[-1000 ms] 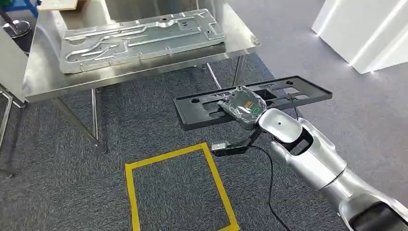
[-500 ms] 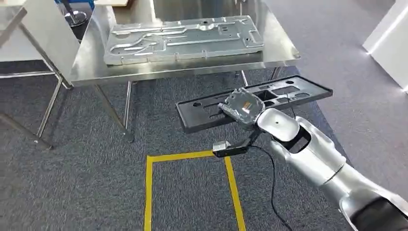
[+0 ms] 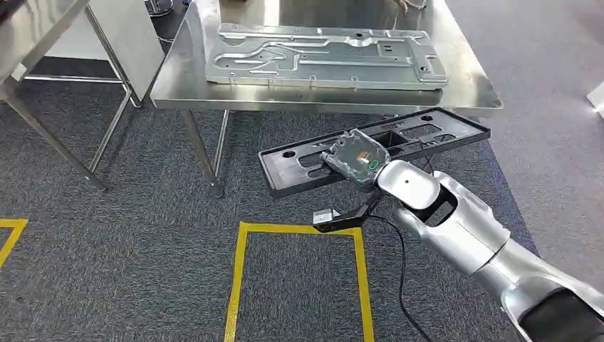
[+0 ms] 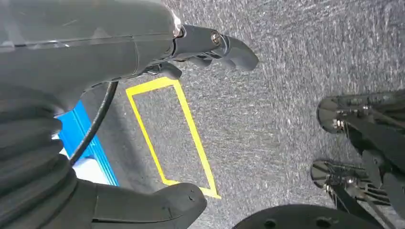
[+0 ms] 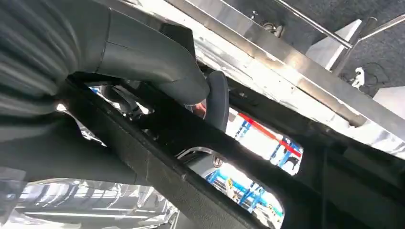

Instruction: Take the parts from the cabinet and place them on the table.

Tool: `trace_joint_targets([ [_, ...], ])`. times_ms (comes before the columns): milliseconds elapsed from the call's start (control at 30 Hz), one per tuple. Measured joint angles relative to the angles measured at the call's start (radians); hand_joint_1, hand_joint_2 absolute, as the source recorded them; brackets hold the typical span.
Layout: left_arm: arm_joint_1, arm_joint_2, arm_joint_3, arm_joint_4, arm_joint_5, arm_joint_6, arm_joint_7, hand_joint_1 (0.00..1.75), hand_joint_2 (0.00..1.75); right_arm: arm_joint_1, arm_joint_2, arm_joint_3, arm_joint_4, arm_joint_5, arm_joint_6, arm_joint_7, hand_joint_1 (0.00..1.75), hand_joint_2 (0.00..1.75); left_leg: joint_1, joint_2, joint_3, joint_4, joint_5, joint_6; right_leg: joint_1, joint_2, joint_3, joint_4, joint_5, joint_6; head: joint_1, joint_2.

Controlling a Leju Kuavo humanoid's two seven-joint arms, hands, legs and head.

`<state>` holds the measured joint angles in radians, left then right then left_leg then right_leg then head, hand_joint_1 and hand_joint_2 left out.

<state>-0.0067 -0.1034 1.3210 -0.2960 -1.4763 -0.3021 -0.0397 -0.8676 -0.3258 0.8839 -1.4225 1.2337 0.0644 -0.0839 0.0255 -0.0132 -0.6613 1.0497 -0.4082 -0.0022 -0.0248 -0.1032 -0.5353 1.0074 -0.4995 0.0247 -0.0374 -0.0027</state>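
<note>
Since a second ago the view swung; steel table [image 3: 470, 85] now at 12 o'clock. Black plastic panel [image 3: 427, 132], long, stiff, light, gripped mid-length by my right hand [image 3: 356, 158]; left hand [image 4: 143, 124] hangs spread, empty.

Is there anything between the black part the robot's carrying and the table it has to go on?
Nothing visible blocks it. The black part, held by the right robot hand, sits below the table edge, so it must be raised. A metal plate already covers much of the top.
</note>
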Motion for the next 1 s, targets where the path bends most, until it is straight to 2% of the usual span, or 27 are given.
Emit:
trace_joint_targets([
  [67,-0.001,0.000,0.000,0.000,-0.003,0.000,0.000,0.00,1.75,-0.002,0.000,0.001,0.000,-0.004,-0.001,0.000,1.75,1.75,-0.001,-0.002,0.003,0.000,-0.004,0.008,0.000,-0.001,0.007,-0.009,0.000,0.000,0.000,0.000],
  [167,-0.001,0.000,0.000,0.000,-0.010,-0.004,0.002,0.00,1.75,-0.003,0.000,0.002,-0.002,-0.006,-0.002,-0.002,1.75,1.75,-0.004,-0.004,0.009,0.000,-0.007,0.014,0.000,-0.003,0.016,-0.016,0.000,0.001,0.000,0.000],
  [267,0.000,0.000,0.000,0.000,-0.010,-0.008,0.003,0.00,1.75,-0.005,0.000,0.007,-0.007,-0.006,-0.002,-0.003,1.75,1.75,-0.005,-0.004,0.010,0.000,-0.008,0.018,-0.001,-0.003,0.016,-0.017,0.002,0.008,0.000,0.000],
  [367,0.000,0.000,0.000,0.000,-0.011,-0.014,0.000,0.00,1.75,-0.005,0.000,0.013,-0.008,-0.005,-0.002,-0.003,1.75,1.75,-0.006,-0.004,0.010,0.000,-0.007,0.020,-0.002,-0.003,0.016,-0.018,0.003,0.025,0.000,0.000],
  [700,0.002,0.000,0.000,0.000,-0.024,-0.014,-0.010,0.00,1.75,-0.010,0.000,0.003,-0.015,0.020,-0.022,0.032,1.75,1.75,-0.006,-0.001,0.013,-0.002,-0.004,0.018,0.000,-0.003,0.015,-0.014,0.004,0.029,0.000,0.000],
  [733,0.002,0.002,0.001,0.000,-0.024,-0.014,-0.011,0.00,1.75,-0.010,0.000,0.001,-0.016,0.029,-0.027,0.037,1.75,1.75,-0.013,-0.001,0.012,0.001,-0.008,0.020,-0.003,-0.003,0.015,-0.018,0.007,0.034,0.000,0.000],
  [833,0.004,0.004,0.003,0.000,-0.029,-0.014,-0.014,0.00,1.75,-0.010,0.000,-0.005,-0.026,0.049,-0.037,0.047,1.75,1.75,-0.016,-0.002,0.011,0.001,-0.011,0.025,-0.006,-0.004,0.016,-0.018,0.006,0.037,0.000,0.000],
  [900,0.005,0.005,0.005,0.000,-0.031,-0.014,-0.016,0.00,1.75,-0.010,0.000,-0.021,-0.036,0.055,-0.037,0.050,1.75,1.75,-0.016,-0.003,0.016,-0.009,-0.012,0.032,-0.006,-0.007,0.020,-0.025,0.003,0.045,0.000,0.000],
  [933,0.008,0.005,0.005,0.000,-0.032,-0.014,-0.018,0.00,1.75,-0.008,0.000,-0.032,-0.042,0.056,-0.037,0.051,1.75,1.75,-0.003,-0.006,0.031,-0.024,-0.005,0.039,-0.013,0.014,0.021,-0.014,-0.003,0.047,0.000,0.000],
  [967,0.007,0.005,0.005,0.000,-0.032,-0.014,-0.019,0.00,1.75,-0.008,0.000,-0.042,-0.042,0.057,-0.038,0.052,1.75,1.75,-0.005,-0.008,0.036,-0.031,-0.005,0.040,-0.012,0.052,0.004,0.020,-0.024,0.042,0.000,0.000],
  [1000,0.005,0.005,0.005,0.000,-0.032,-0.014,-0.019,0.00,1.75,-0.010,0.001,-0.050,-0.043,0.058,-0.039,0.053,1.75,1.75,-0.005,-0.008,0.038,-0.031,-0.005,0.044,-0.012,0.074,-0.032,0.086,-0.058,0.037,0.000,0.000],
])
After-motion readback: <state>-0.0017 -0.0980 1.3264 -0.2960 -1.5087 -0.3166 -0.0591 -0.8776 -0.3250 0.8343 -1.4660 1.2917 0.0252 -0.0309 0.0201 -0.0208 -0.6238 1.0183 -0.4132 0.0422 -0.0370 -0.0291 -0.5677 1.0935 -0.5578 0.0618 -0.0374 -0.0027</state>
